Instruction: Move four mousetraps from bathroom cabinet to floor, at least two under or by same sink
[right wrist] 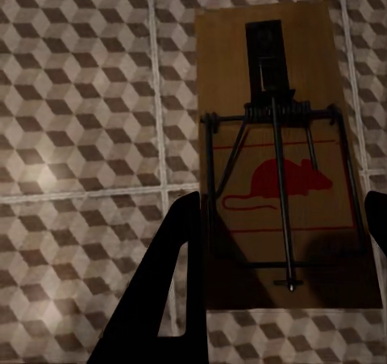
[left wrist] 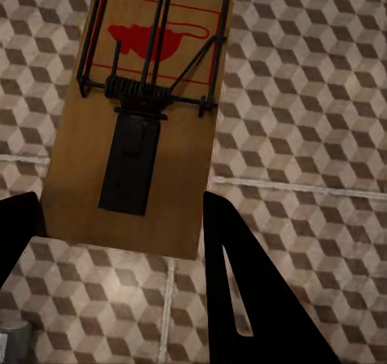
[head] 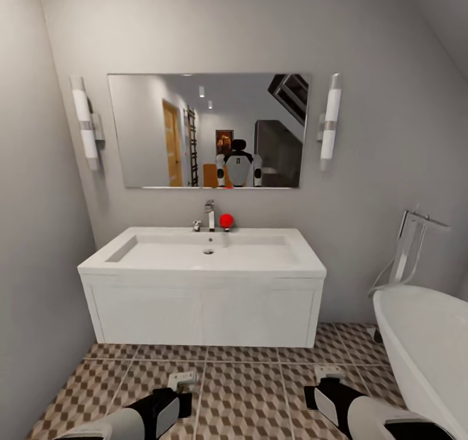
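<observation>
Up close, each wrist view reveals a mousetrap [left wrist: 137, 114] [right wrist: 278, 162].

A wide mirror [head: 207, 130] hangs on the grey wall [head: 383, 134] — a tube lamp [head: 86, 123] at one side, another [head: 330, 121] at the other. A white bathtub [head: 422, 349] stands at the right — a chrome fitting [head: 409, 248] rises behind it.

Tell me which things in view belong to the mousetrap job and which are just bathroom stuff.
Job things:
left gripper and its mousetrap
right gripper and its mousetrap
sink
bathroom floor

Just there:
mirror
tap
red ball
bathtub
wall lights
</observation>
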Tool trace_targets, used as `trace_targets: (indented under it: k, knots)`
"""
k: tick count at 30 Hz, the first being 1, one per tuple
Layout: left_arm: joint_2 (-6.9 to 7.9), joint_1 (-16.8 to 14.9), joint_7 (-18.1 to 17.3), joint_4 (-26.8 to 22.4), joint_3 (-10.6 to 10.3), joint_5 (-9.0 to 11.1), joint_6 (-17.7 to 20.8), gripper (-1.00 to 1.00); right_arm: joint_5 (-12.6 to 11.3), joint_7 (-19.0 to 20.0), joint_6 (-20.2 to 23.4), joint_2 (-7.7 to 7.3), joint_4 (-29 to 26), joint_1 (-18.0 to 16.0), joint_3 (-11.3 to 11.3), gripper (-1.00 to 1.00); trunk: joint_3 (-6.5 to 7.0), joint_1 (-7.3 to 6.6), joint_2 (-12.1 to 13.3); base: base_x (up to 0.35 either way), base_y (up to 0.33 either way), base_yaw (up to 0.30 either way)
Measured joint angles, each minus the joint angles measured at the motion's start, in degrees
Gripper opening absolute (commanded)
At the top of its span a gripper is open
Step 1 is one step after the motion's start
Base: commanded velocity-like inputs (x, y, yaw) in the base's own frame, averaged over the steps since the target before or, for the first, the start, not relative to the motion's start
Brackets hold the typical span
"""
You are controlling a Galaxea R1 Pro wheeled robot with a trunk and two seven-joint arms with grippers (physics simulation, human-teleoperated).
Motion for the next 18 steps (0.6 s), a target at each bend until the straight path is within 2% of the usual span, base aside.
trace_targets:
  k: [6,13,15,18]
  knots:
    - [0.39,0.4,0.0,-0.1,0.0,0.2,-2.1,-1.0,0.1,0.1,-0.8,0.05,0.0,0.0,0.0,-1.0,0.0,0.0,0.0,0.325,0.0,0.0]
    - [0.43,0.4,0.0,-0.1,0.1,0.1,-2.9,-1.0,-0.2,0.1,-2.5,-0.02,0.3,0.0,-0.2,-1.0,0.0,0.0,0.0,0.315,0.0,0.0]
    - [0.43,0.4,0.0,-0.1,0.1,0.2,-5.1,-1.0,-0.4,0.5,-2.7,-0.11,0.5,0.1,-0.2,-1.0,0.0,0.01,0.0,0.129,0.0,0.0]
    - [0.43,0.4,0.0,-0.1,0.1,0.3,-6.3,-1.0,-0.4,0.7,-2.7,-0.08,0.6,1.2,-0.2,-1.0,0.0,0.03,0.0,0.031,0.0,0.0]
